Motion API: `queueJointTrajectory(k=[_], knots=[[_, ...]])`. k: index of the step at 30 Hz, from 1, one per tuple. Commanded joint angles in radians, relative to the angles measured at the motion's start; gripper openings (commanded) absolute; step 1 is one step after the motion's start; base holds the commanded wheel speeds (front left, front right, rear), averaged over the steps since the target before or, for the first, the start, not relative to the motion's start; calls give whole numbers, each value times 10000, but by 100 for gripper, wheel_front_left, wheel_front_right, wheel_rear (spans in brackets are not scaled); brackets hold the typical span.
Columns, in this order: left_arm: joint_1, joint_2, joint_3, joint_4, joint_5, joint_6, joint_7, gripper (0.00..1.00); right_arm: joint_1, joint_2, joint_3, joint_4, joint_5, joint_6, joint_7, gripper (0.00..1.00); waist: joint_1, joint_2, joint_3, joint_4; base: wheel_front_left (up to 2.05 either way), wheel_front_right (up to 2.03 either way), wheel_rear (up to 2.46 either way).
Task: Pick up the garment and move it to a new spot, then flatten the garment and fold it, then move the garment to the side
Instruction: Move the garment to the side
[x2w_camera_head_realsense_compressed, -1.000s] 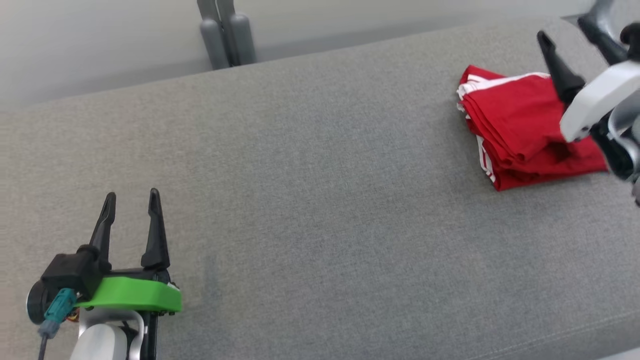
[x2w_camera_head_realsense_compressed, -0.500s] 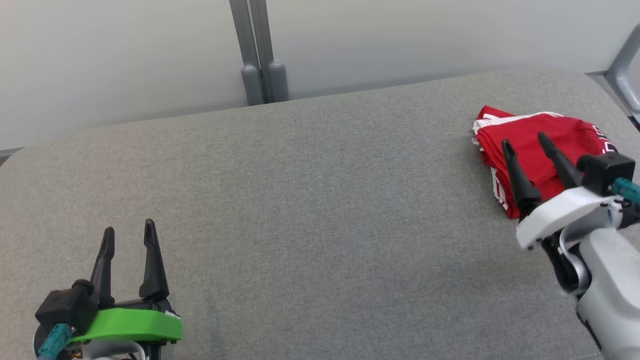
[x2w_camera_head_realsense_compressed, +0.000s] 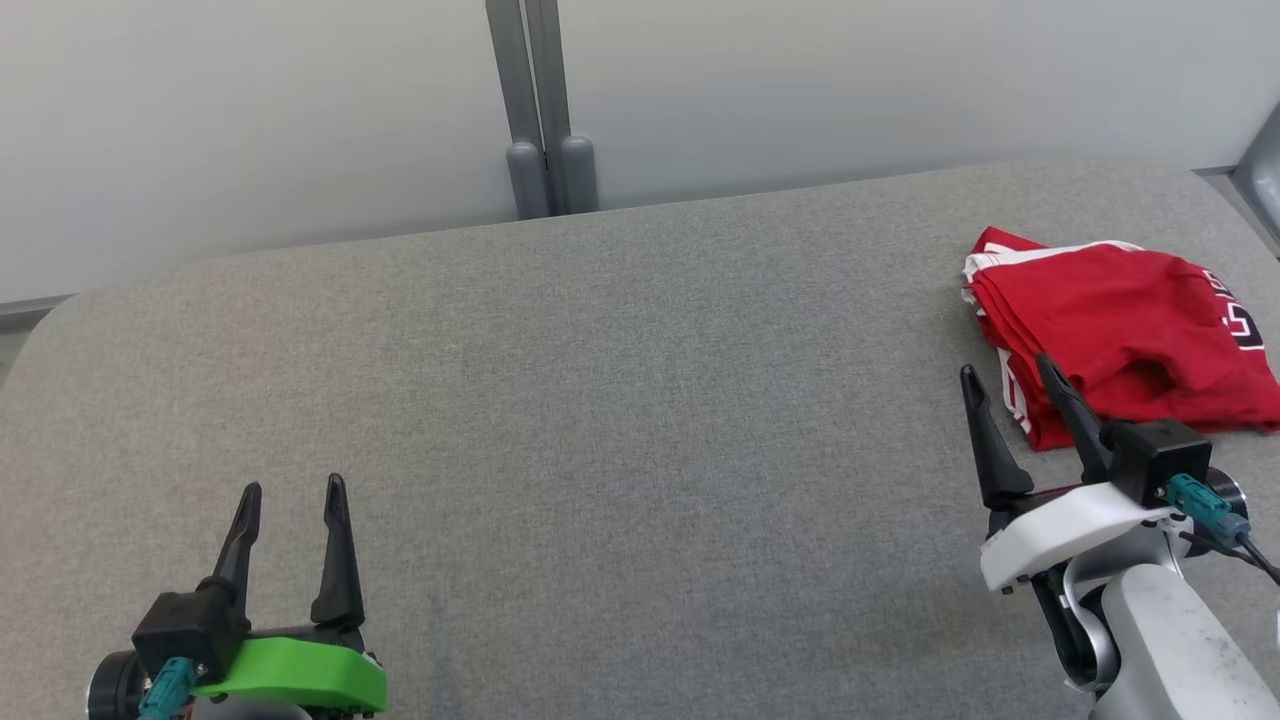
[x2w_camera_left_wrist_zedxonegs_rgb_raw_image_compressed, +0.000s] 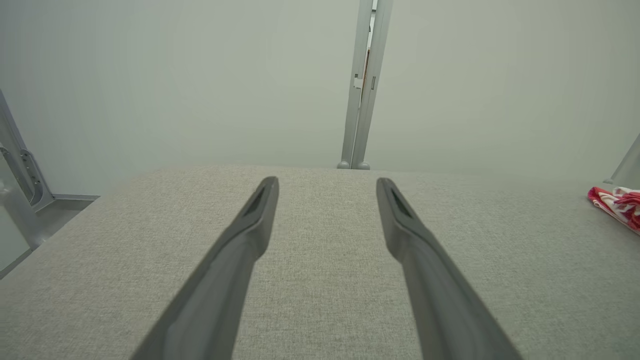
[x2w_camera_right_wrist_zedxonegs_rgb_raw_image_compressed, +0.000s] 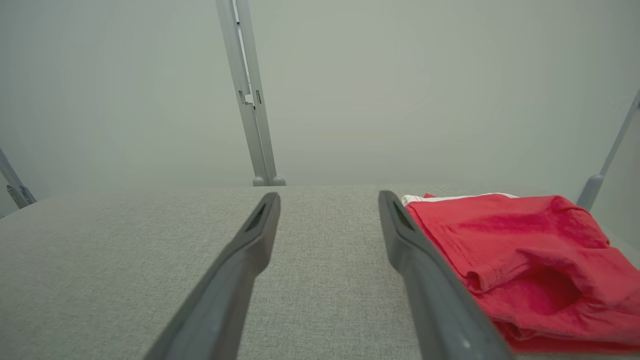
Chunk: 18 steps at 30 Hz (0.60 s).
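The garment (x2w_camera_head_realsense_compressed: 1120, 335) is red with white stripes, folded into a compact stack at the far right of the grey padded surface (x2w_camera_head_realsense_compressed: 620, 400). It also appears in the right wrist view (x2w_camera_right_wrist_zedxonegs_rgb_raw_image_compressed: 520, 260) and as a small edge in the left wrist view (x2w_camera_left_wrist_zedxonegs_rgb_raw_image_compressed: 620, 205). My right gripper (x2w_camera_head_realsense_compressed: 1010, 385) stands open just in front of the garment's near left corner, with nothing between its fingers. Low on the left, my left gripper (x2w_camera_head_realsense_compressed: 292, 497) is open and holds nothing, far from the garment.
A pale wall runs behind the surface, with a grey vertical post (x2w_camera_head_realsense_compressed: 540, 110) at the back edge. A grey frame piece (x2w_camera_head_realsense_compressed: 1262, 170) stands at the far right. The surface's rounded left corner (x2w_camera_head_realsense_compressed: 40, 330) drops off toward the floor.
The head camera tilted up. My right gripper came off the top of the garment and drew back toward me, now in front of its near corner. The folded garment stays put.
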Motion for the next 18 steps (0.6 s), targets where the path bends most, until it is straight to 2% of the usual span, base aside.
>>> queueJointTrajectory(k=[1, 8, 18], knots=[[108, -47, 85, 6, 144, -12, -21, 100, 163, 70, -59, -81, -139, 2, -23, 100, 1, 0, 1, 23, 0, 0, 0], [-25, -200, 180, 166, 639, -112, -21, 100, 227, 256, -66, -169, -329, 0, -24, 100, 1, 0, 37, 75, 0, 0, 0], [-223, -340, 335, 426, 777, -267, -21, 100, 302, 371, -15, -154, -316, 2, -22, 100, 1, 0, 14, 17, 0, 0, 0]])
